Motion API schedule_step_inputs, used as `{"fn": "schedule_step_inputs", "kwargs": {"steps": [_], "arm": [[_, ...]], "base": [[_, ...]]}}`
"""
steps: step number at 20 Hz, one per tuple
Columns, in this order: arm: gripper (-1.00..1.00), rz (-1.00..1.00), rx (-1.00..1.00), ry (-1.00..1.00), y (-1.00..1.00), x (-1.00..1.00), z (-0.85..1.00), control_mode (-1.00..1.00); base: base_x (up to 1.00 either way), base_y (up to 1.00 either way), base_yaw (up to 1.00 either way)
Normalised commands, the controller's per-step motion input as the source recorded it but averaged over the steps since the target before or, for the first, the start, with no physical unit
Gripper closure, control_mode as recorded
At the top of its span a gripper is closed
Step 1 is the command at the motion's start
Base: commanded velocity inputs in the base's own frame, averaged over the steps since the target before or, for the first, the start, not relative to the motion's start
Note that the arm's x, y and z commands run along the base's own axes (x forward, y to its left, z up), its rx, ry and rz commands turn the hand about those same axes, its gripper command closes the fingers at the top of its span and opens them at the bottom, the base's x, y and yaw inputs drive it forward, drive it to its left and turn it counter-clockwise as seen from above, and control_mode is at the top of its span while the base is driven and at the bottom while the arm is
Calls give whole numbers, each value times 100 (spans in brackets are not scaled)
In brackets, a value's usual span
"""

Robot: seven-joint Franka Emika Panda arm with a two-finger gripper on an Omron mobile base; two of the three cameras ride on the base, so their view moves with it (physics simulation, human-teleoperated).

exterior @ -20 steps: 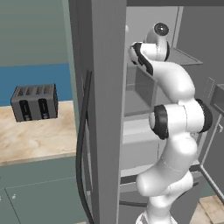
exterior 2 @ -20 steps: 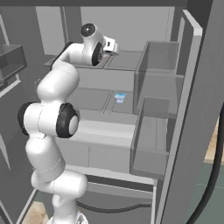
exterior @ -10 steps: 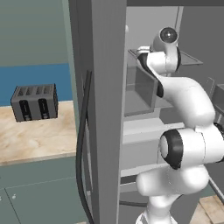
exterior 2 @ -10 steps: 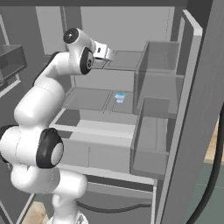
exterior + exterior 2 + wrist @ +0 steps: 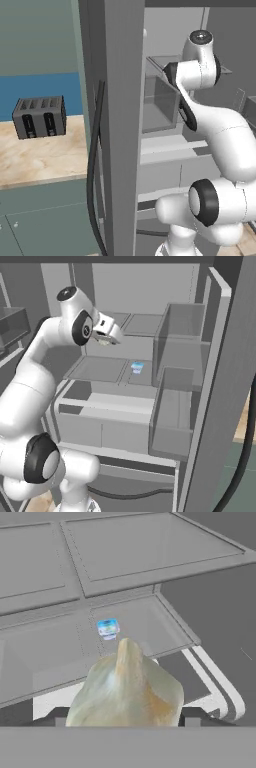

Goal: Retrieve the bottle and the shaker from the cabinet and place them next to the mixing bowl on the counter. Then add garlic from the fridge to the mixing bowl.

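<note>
pale fridge shelf bearing small blue-white tub, beige counter bearing grey toaster

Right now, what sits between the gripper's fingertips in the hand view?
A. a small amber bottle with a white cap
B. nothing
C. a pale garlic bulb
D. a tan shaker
C: the hand view shows a pale, cream-coloured garlic bulb with a pointed top held in the gripper, above the grey shelves of the fridge.

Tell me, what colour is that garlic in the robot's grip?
Pale cream with tan streaks; the garlic shows best in the hand view.
</note>
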Motion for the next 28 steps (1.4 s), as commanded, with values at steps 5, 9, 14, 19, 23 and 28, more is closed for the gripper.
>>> {"fn": "schedule_step_inputs", "kwargs": {"steps": [5, 9, 14, 19, 23, 28], "arm": [[100, 0, 17, 44, -4, -83, -25, -100], [100, 0, 20, 47, 0, -55, -23, -100], [100, 0, 3, 43, 8, -18, -50, -100], [100, 0, 0, 13, 1, -44, -55, -100], [100, 0, 0, -10, 11, -75, -40, -100], [100, 0, 0, -45, 21, -48, -4, -100]], "base": [[0, 0, 0], [0, 0, 0], [0, 0, 0], [0, 0, 0], [0, 0, 0], [0, 0, 0]]}}
